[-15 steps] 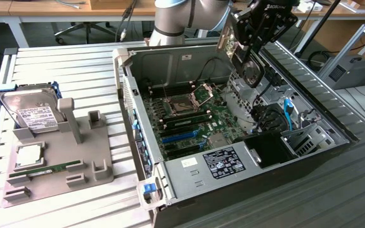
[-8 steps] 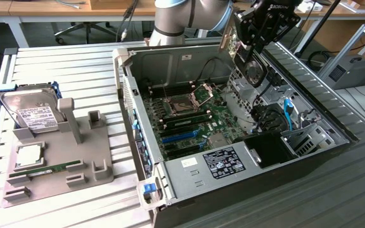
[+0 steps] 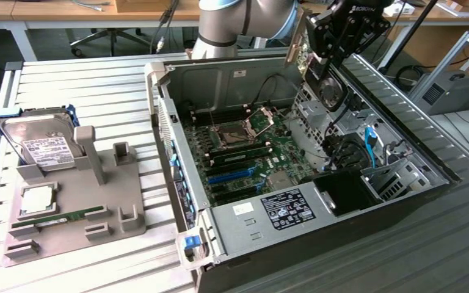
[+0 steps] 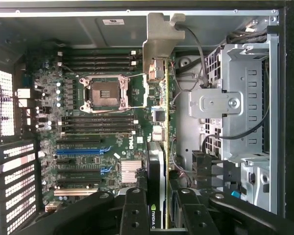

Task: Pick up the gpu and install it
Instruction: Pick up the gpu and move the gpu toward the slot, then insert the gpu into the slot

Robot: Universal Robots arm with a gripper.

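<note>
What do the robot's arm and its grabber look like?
The arm is a fat, shiny grey tube with a pale bluish ring. The gripper is black, with white letters on it. Its fingers are black jointed bars with round pins.

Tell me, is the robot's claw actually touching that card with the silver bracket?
Touching. The wrist view shows the gripper with a finger pressed against each side of the gpu, holding it edge-on.
</note>
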